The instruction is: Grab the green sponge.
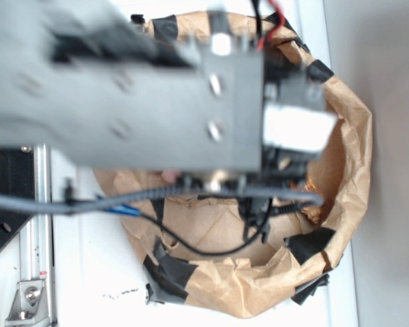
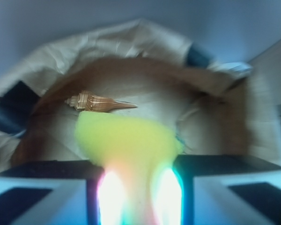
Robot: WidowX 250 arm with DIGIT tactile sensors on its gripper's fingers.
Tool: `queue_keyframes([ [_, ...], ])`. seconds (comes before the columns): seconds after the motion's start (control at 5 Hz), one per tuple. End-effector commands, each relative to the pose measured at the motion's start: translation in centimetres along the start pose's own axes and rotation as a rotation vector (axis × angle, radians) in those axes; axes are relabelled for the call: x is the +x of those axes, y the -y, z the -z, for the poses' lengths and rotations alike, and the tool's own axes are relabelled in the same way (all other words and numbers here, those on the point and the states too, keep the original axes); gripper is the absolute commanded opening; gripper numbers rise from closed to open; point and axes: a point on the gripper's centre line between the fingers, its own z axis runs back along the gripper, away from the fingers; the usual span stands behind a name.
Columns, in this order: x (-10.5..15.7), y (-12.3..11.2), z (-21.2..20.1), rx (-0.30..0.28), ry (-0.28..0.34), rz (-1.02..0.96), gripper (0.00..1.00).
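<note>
A: Biggest first. What fills the exterior view?

B: The robot arm (image 1: 143,95), grey, blurred, covering most of the top half. It hangs right over the paper bag (image 1: 347,170). Black cables (image 1: 191,248) run from under the arm across the bag's opening.

A: And the bag?

B: Brown crumpled paper, rim rolled down into a bowl shape, black tape patches (image 1: 310,244) around the rim. It sits on a white table (image 1: 88,272). Metal rail (image 1: 37,225) is left of the bag, w/ a black plate beside it.

A: Gripper?

B: Wrist view only. The gripper (image 2: 135,180) is down inside the bag; its two dark finger blocks (image 2: 47,173) sit at the bottom of that pic, one each side. Between them the green sponge (image 2: 126,138), really yellow-green foam, rounded top. Its lower part narrows in the gap between the blocks, so the jaws look pinched on it. Glare washes out the gap, but contact on both sides seems clear.

A: So sponge is where, rel. to the bag?

B: Inside it, near the middle of the bag floor as far as wrist view shows. Not visible in exterior view; arm hides it.

A: Anything smaller?

B: Brown seashell (image 2: 98,101), pointed spiral, lying inside the bag just behind the sponge, tip toward the right. Appears to be touching the sponge's top edge, can't be sure.
</note>
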Motion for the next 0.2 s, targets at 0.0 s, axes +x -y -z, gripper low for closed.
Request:
queue_keyframes([
  [0.0,-0.72,-0.81,-5.23,0.155,0.066,0.04,0.0],
])
